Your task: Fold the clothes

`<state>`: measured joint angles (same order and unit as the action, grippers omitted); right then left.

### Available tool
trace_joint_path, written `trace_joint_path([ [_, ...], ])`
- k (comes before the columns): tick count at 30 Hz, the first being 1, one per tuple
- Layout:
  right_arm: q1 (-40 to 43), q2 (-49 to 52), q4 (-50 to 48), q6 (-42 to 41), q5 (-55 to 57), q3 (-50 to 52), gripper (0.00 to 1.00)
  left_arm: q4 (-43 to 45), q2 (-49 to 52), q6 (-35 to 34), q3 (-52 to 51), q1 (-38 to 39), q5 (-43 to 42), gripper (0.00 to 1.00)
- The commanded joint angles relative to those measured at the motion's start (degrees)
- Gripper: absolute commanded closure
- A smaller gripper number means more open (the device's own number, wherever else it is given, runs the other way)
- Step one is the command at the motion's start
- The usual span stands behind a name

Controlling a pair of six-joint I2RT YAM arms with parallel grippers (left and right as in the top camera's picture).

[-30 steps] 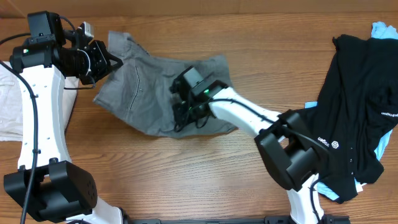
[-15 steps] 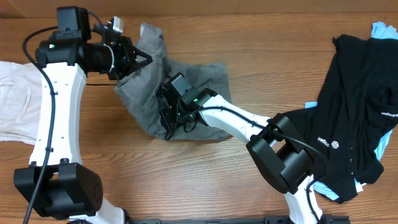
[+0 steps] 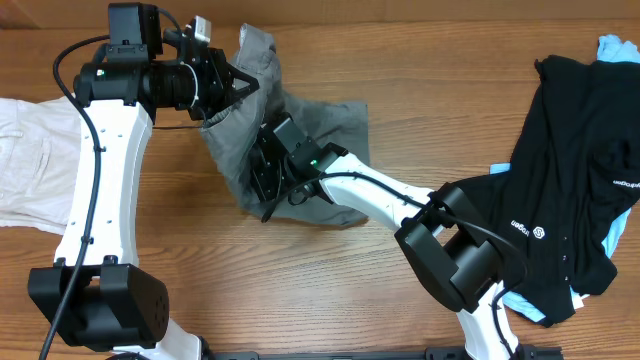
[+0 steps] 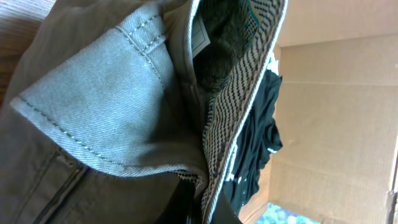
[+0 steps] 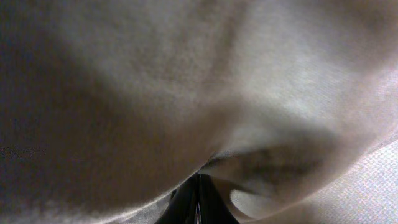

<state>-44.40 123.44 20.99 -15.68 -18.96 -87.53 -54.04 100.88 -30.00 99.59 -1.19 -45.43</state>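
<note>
The grey shorts lie bunched at the table's middle top, partly lifted. My left gripper is shut on their waistband and holds it up at the top; the left wrist view shows the waistband and its patterned lining close up. My right gripper is shut on the shorts' lower left edge; the right wrist view is filled with grey cloth pinched between the fingers. Cream-white shorts lie at the far left. A black garment with white lettering lies over a light-blue piece at the right.
Bare wooden table spreads across the front and middle. The right arm's base stands at the front right, the left arm's base at the front left. A cardboard wall shows in the left wrist view.
My left gripper has carried the waistband up and to the right. My right gripper has dragged the lower edge leftward. The shorts are more bunched and folded over.
</note>
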Motion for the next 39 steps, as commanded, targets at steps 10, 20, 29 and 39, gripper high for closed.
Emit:
trace_joint_path([
  [10, 0.1, 0.2, 3.2, -4.5, 8.0, -0.7, 0.96, 1.3, -0.9, -3.8, 1.9, 0.5, 2.4, 0.96],
  [20, 15.2, -7.3, 17.2, -4.0, 8.0, -1.5, 0.96, 0.3, -0.9, -3.4, 1.9, 1.3, 9.0, 0.96],
  [29, 22.0, -7.3, 28.7, -3.2, 7.6, 5.4, 0.96, 1.9, -0.9, -4.4, 1.9, 7.2, 16.7, 0.96],
  [39, 21.6, -7.3, 21.7, -4.1, 0.7, 15.7, 0.96, 3.6, -0.9, -6.5, 1.8, 14.9, 29.2, 0.95],
])
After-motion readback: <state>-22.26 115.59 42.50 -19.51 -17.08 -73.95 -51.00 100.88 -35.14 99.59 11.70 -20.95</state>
